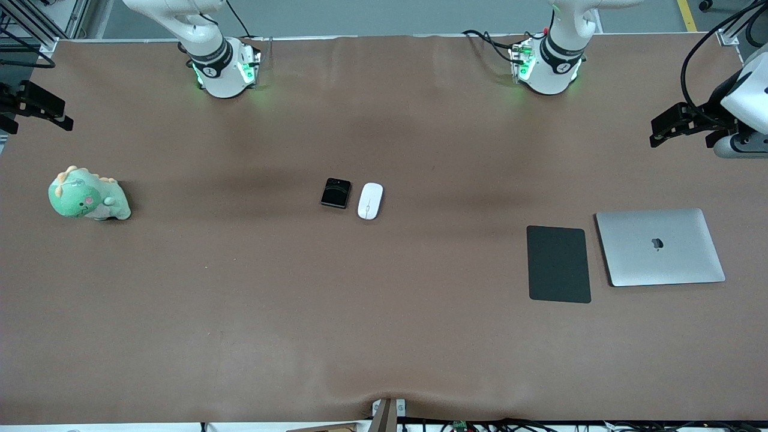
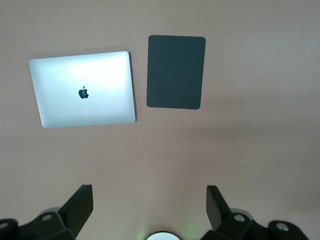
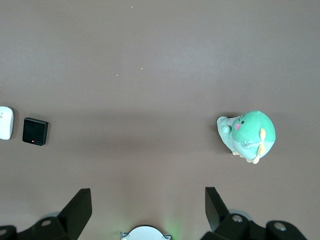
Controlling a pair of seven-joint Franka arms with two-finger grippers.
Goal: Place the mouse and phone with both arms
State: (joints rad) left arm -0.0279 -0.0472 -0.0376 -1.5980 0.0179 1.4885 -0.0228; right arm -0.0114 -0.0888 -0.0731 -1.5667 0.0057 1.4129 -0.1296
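- Phone [image 1: 336, 192], a small, nearly square black glossy folded handset with rounded corners, lies flat at mid-table on the brown table cover [image 1: 384, 336]; it also shows in the right wrist view [image 3: 35, 131].
- Mouse [image 1: 370, 201], a small white glossy oval with a thin centre line, lies just beside the phone toward the left arm's end, not touching it; the right wrist view cuts it off at the frame edge [image 3: 5, 122].
- Left gripper [image 2: 150, 207], black and two-fingered, hangs with its jaws spread wide and nothing between them, above the table at the left arm's end; in the front view it shows only partly, at the frame edge [image 1: 681, 125].
- Right gripper [image 3: 148, 207], also black, hangs wide apart and empty over the right arm's end of the table; the front view shows only a dark part of it at the frame edge [image 1: 36, 105].
- Flat black rectangular pad [image 1: 558, 264] and a closed silver laptop [image 1: 660, 246] lie side by side, near but apart, toward the left arm's end.
- Green plush dinosaur toy [image 1: 88, 194] sits toward the right arm's end, well apart from the phone.
- Both arms' upper links are cut off at the top of the front view; their green-lit bases, the white links rising from them and the left arm's white wrist end show.
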